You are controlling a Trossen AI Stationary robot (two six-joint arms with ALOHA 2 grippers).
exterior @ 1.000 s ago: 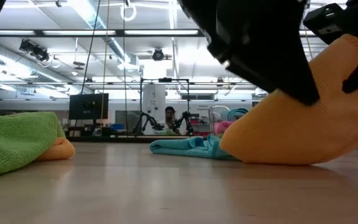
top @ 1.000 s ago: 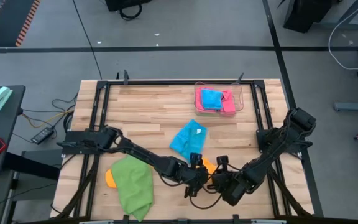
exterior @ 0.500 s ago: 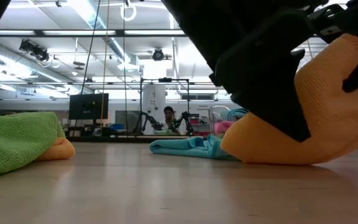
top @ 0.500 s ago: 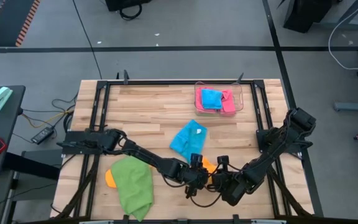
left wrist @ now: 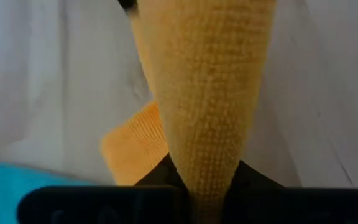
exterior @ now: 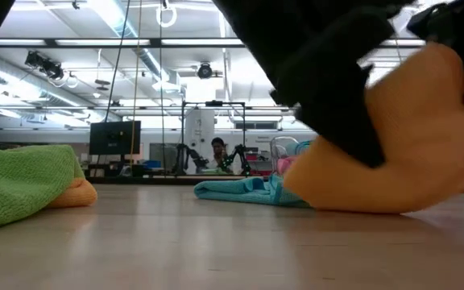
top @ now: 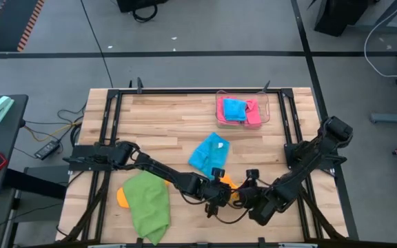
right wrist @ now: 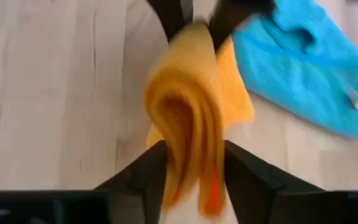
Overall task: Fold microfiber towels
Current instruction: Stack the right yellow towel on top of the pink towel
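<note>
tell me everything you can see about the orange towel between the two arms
The orange microfiber towel is a soft cloth with a fine nubbly weave, bunched into a hanging fold rather than flat. It sits near the front middle of the wooden table, its lower part resting on the wood. The left claw is shut on one end of it; the right claw stands open around the drooping fold. A sky blue microfiber towel lies just behind it.
</note>
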